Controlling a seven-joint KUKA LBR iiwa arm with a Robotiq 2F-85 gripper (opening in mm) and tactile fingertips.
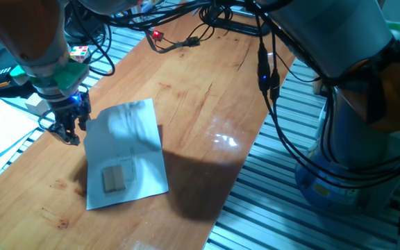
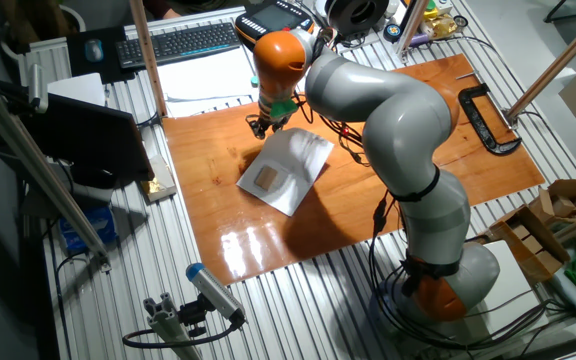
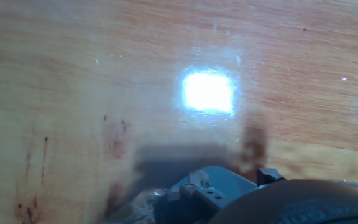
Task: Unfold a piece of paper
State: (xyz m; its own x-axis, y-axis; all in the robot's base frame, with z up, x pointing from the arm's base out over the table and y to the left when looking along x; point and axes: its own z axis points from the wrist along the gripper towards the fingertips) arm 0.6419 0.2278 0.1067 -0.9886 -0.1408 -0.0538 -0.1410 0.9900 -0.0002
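Observation:
The piece of paper (image 1: 127, 149) lies spread open on the wooden table, white, with a small tan block on its near half. The other fixed view shows the paper (image 2: 288, 165) lying at a slant near the table's middle. Its far half looks blurred and slightly lifted. My gripper (image 1: 69, 135) hangs just left of the paper's far left corner, low over the wood, open and holding nothing. From the other side, the gripper (image 2: 260, 125) is at the sheet's upper left corner. The hand view holds only bare wood with a bright glare patch (image 3: 208, 91); the paper is out of that view.
Cables and a small red light (image 1: 157, 35) lie at the table's far end. A colourful cube (image 1: 80, 52) sits near the arm. A black clamp (image 2: 488, 115) grips the table's right edge. A keyboard (image 2: 178, 42) and white sheets (image 2: 208, 75) lie behind the table.

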